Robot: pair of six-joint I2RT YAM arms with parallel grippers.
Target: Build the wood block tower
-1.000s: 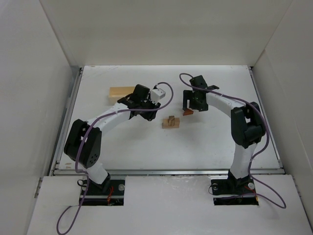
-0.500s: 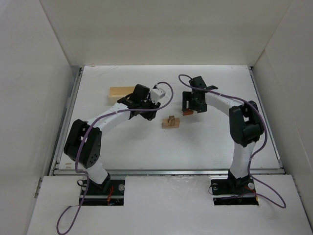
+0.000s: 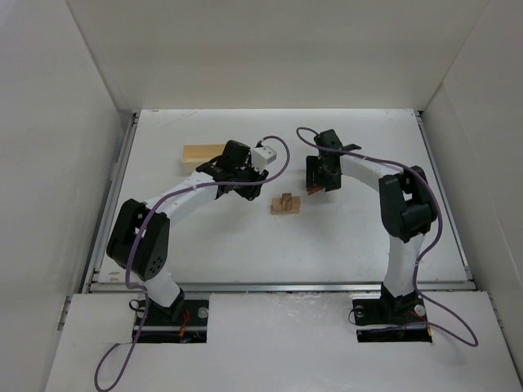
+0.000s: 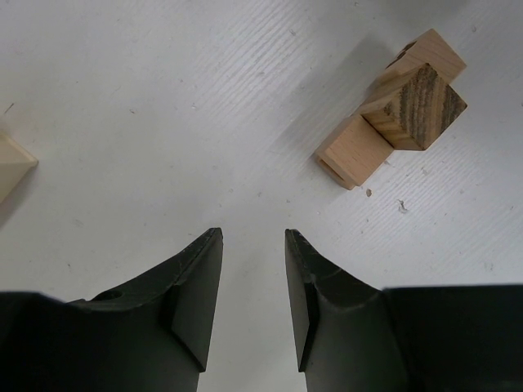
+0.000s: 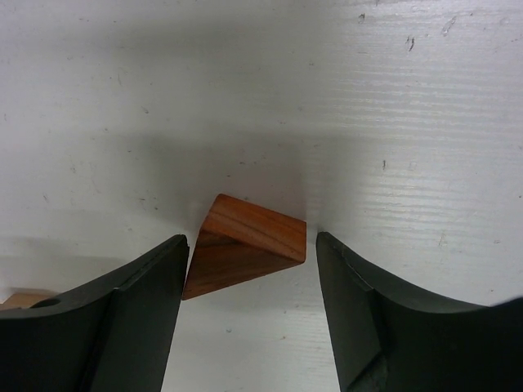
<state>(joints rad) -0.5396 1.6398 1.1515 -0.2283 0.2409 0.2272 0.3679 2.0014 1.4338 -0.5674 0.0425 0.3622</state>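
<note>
The wood block tower stands mid-table: a pale tan base with a darker brown block on top. It also shows in the left wrist view. A reddish-brown wedge lies on the table between my right gripper's fingers, with a small gap on each side. My right gripper is open around it and sits just right of and behind the tower in the top view. My left gripper is open and empty, low over bare table left of the tower.
A larger pale yellow wooden box lies at the back left, behind the left arm; its corner shows in the left wrist view. White walls enclose the table on three sides.
My right gripper has moved slightly down, so the reddish-brown wedge now sits between its fingers. The left arm and the tower have not moved.
</note>
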